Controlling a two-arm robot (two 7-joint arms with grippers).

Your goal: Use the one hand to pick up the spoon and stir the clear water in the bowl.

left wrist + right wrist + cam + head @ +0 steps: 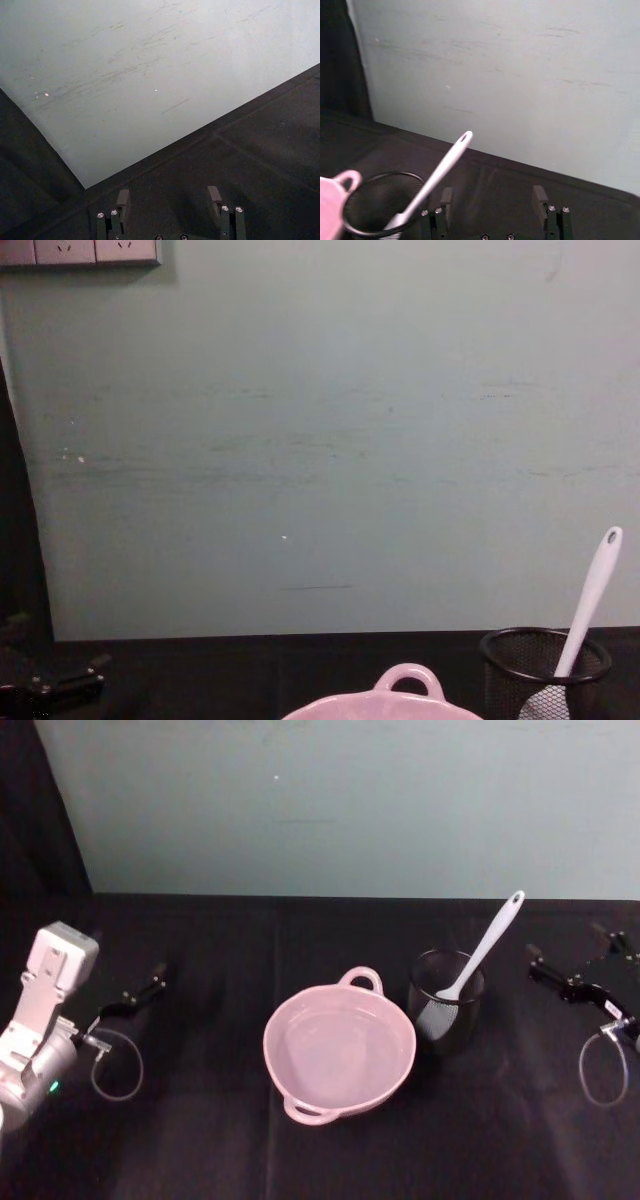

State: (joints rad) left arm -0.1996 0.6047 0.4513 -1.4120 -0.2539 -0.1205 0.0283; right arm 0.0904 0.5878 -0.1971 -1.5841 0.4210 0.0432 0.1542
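Observation:
The pale pink bowl point(361, 979) sits mid-table with clear water in it; its loop handle point(405, 678) shows in the chest view and its rim point(331, 199) in the right wrist view. The white spoon point(487, 945) point(441, 170) point(591, 602) stands scoop-down in a black wire-mesh cup point(446, 1010) just right of the bowl, its handle leaning up and to the right. My right gripper point(566, 948) point(492, 196) is open, right of the cup and clear of the spoon. The left gripper point(140, 990) point(169, 197) rests open at the far left, holding nothing.
The mesh cup point(372, 207) point(545, 660) stands close against the bowl's right side. A pale green wall point(340, 800) closes off the back of the black table. Cable loops point(118, 1065) hang by each wrist.

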